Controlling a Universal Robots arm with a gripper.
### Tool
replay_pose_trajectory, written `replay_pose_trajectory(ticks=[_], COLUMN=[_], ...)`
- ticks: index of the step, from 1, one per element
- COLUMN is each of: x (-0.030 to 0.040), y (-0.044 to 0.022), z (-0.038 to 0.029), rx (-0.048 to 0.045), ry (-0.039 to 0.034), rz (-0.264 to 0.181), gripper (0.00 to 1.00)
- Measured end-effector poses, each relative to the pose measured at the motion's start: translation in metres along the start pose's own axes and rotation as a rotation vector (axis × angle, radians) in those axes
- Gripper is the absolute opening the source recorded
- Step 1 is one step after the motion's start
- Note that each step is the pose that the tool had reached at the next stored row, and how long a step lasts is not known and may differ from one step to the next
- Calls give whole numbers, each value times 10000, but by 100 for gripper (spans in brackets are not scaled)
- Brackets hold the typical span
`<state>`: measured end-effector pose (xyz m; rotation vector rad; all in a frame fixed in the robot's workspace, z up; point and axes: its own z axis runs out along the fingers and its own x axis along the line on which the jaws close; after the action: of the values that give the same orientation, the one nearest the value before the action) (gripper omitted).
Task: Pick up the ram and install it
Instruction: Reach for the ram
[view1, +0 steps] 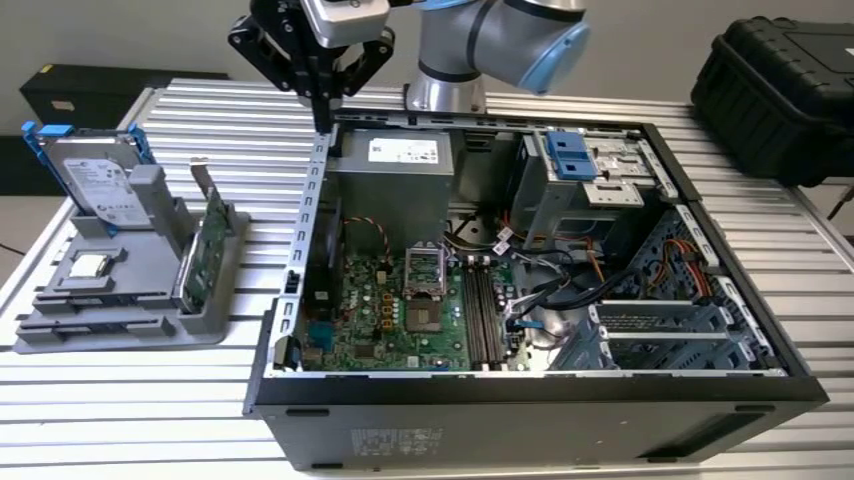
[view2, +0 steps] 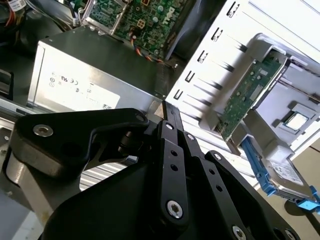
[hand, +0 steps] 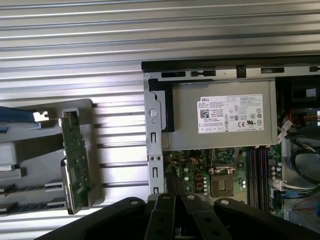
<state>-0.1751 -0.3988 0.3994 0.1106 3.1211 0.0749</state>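
My gripper (view1: 323, 122) hangs high over the back corner of the open computer case (view1: 534, 385), just off the exterior view's left of the power supply (view1: 394, 165). Both wrist views show its black fingers pressed together, gripper (view2: 167, 107) and gripper (hand: 173, 180), with nothing seen between them. The motherboard's long memory slots (view1: 487, 315) run beside the processor socket, slots (hand: 257, 175). Long dark lines mark the grooves of the grey holder (view1: 134, 320); I cannot tell if the ram is in one of them.
The holder stands on the exterior view's left and carries an upright green card (view1: 211, 245), a silver hard drive in a blue frame (view1: 94, 175) and a small square chip (view1: 87, 265). A black hard case (view1: 781, 80) sits at the back right. Cables lie inside the computer.
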Motion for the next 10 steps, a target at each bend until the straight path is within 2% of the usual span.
replay_pose_trajectory(ticks=[6, 10], x=[72, 147], y=[-5, -10], z=[-1, -2], rx=[3, 3], ry=[45, 54], rz=[3, 3], gripper=[0, 0])
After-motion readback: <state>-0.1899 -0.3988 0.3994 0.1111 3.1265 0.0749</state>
